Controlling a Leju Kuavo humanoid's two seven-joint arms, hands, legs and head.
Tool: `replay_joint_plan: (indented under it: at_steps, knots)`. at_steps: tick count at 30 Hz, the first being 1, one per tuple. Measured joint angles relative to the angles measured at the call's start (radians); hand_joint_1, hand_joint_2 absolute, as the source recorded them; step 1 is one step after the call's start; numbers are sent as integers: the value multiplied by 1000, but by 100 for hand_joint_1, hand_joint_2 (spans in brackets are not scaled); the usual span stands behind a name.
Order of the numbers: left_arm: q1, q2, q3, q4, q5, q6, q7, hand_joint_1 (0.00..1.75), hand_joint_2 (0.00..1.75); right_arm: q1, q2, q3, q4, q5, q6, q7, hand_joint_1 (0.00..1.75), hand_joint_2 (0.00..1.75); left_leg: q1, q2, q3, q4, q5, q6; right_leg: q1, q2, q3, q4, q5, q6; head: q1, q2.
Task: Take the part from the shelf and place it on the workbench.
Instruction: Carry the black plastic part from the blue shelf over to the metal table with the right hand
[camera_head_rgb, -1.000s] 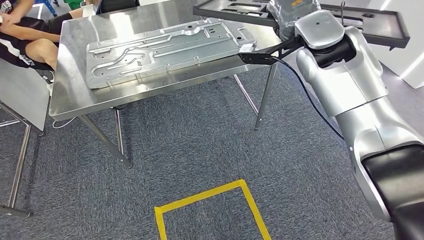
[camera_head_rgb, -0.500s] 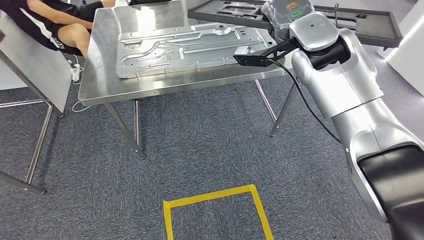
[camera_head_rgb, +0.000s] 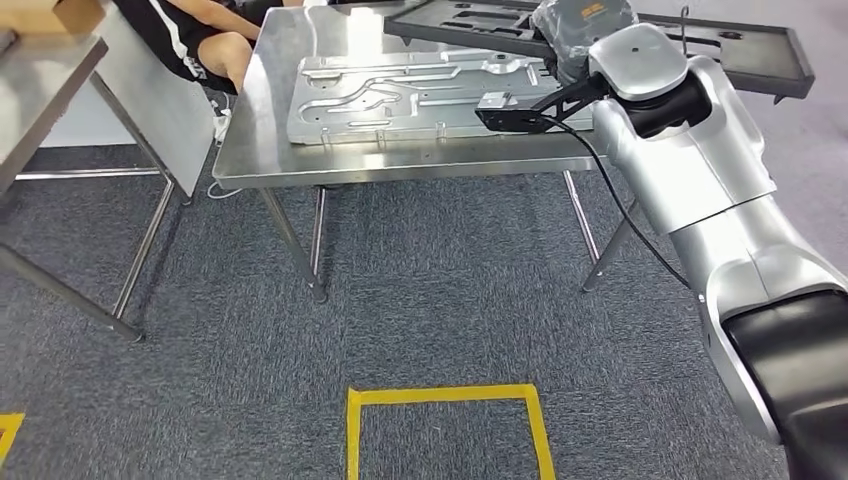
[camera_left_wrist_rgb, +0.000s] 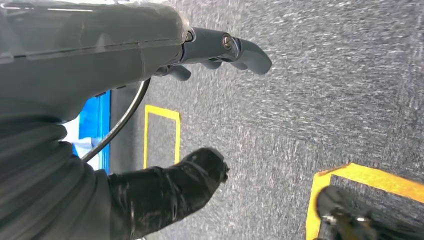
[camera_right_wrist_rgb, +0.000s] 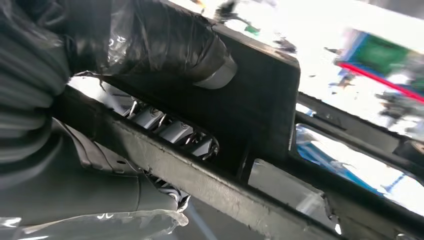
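The right robot hand (camera_right_wrist_rgb: 165, 45) grips the long black moulded plastic tray part (camera_head_rgb: 700, 45), thumb over its rim and fingers under it, carrying it above the far edge of the shiny steel-topped surface (camera_head_rgb: 400, 160). The left robot hand (camera_left_wrist_rgb: 200, 100) hangs spread and empty over the carpet. To do this well, keep the tray level, pass beyond the ribbed grey metal panel (camera_head_rgb: 420, 95) lying on that surface, and lower onto bare steel. Compared with a second ago, the view has swung: that surface now sits more centred ahead.
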Motion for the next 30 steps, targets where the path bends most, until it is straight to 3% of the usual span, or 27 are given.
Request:
replay_joint_plan:
  at_steps: [1,2,4,6,9,11,12,15,16,17,18,20,22,26,28,30]
  knots:
    - [0,0,0,0,-1,0,0,0,175,1,0,0,0,-3,-1,-2,175,175,2,3,-15,30,-4,-3,1,-7,0,0,-1,0,0,0]
    - [0,0,0,0,-2,0,0,0,175,3,0,0,1,-5,-1,-4,175,175,3,5,-11,22,10,-4,1,-12,0,1,-1,0,0,0]
    - [0,0,0,0,-2,0,0,0,175,2,0,0,1,-5,-3,-3,175,175,4,9,51,-99,74,-2,1,-20,2,3,-3,4,0,0]
    - [1,1,0,0,-3,0,0,0,175,0,-1,0,2,-5,-5,-1,175,175,0,15,112,-217,113,6,5,-22,0,6,-6,10,0,0]
    - [0,1,0,0,-4,0,0,0,175,-1,-1,0,2,-5,-5,-1,175,175,-6,14,126,-248,117,21,7,-24,-1,5,-4,25,0,0]
    - [-1,1,0,0,-5,0,-1,0,175,-3,-3,0,2,-5,-5,1,175,175,-3,14,131,-257,123,33,5,-20,-8,22,-18,35,0,0]
    - [-1,1,0,0,-6,-1,-2,0,175,-4,-4,0,2,-5,-5,3,175,175,0,14,134,-262,125,39,5,-16,-22,54,-39,39,0,0]
    - [-2,1,0,0,-11,-3,-9,0,175,-3,-6,0,4,-5,-5,9,175,175,-1,13,135,-263,126,50,4,-8,-110,241,-125,46,0,0]
    - [-2,1,0,0,-11,-4,-11,0,175,-1,-7,0,6,-4,-5,10,175,175,-1,11,135,-262,125,51,3,-7,-130,282,-133,48,0,0]
    - [-2,1,0,0,-12,-5,-13,0,175,0,-8,0,7,-4,-5,10,175,175,-1,9,135,-260,124,51,3,-7,-133,286,-122,48,0,0]
    - [-2,1,0,0,-12,-6,-14,0,175,0,-8,0,8,-4,-5,10,175,175,-1,6,135,-257,123,50,2,-7,-116,250,-94,47,0,0]
    - [-1,1,0,0,-12,-8,-16,0,175,-2,-9,0,8,-4,-6,10,175,175,-3,1,133,-248,117,45,3,-5,-52,117,-31,40,0,0]
    - [-1,1,0,0,-13,-10,-17,0,175,-4,-9,0,8,-3,-7,11,175,175,-5,-2,127,-240,114,37,8,-2,-12,31,-8,33,0,0]
    - [-1,0,0,0,-14,-10,-17,0,175,-1,-9,0,10,-3,-9,11,175,175,-5,-3,116,-228,105,20,8,-4,-6,11,-4,15,0,0]
    - [0,0,0,0,-14,-10,-18,0,175,-2,-8,0,10,-3,-10,12,175,175,-2,1,83,-150,57,12,4,-7,-3,4,0,4,0,0]
    - [0,0,0,0,-16,-10,-18,0,175,0,-8,0,12,-3,-10,11,175,175,-2,3,24,-20,0,5,5,-7,-3,3,0,0,0,0]
